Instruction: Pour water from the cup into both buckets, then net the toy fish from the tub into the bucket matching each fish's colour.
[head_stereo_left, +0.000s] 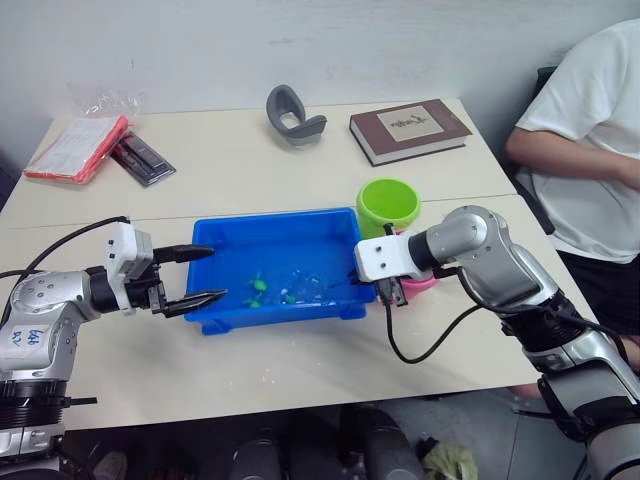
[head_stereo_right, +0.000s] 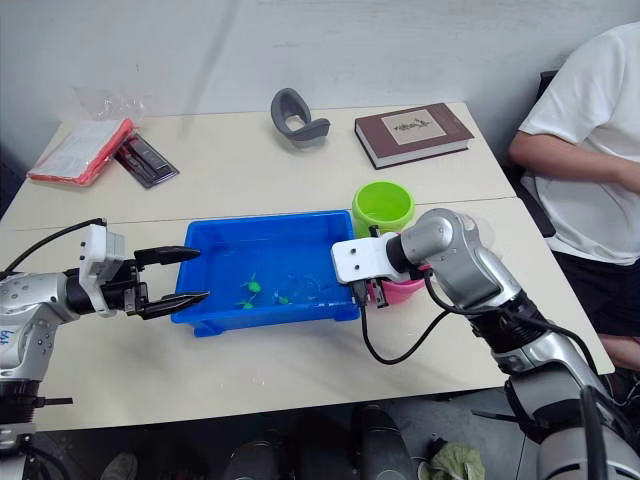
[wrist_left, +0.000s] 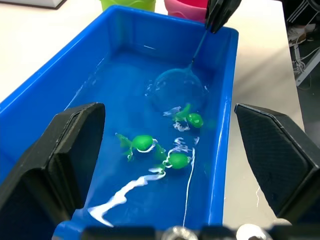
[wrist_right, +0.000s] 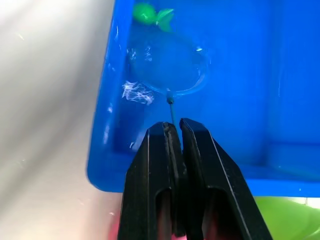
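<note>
The netting step is in progress. The right gripper (wrist_right: 175, 131) is pinching the thin handle of the net (wrist_right: 169, 70), whose hoop is sitting submerged in the tub (head_stereo_left: 225, 235) near three green toy fish (wrist_left: 180, 160). The left gripper (head_stereo_left: 203, 275) is hovering at the tub's left end with jaws apart, holding nothing. The next move probably calls for sliding the hoop under one fish, lifting, and carrying it to the green bucket (head_stereo_left: 388, 205) beside the pink bucket (head_stereo_right: 405, 291)
</note>
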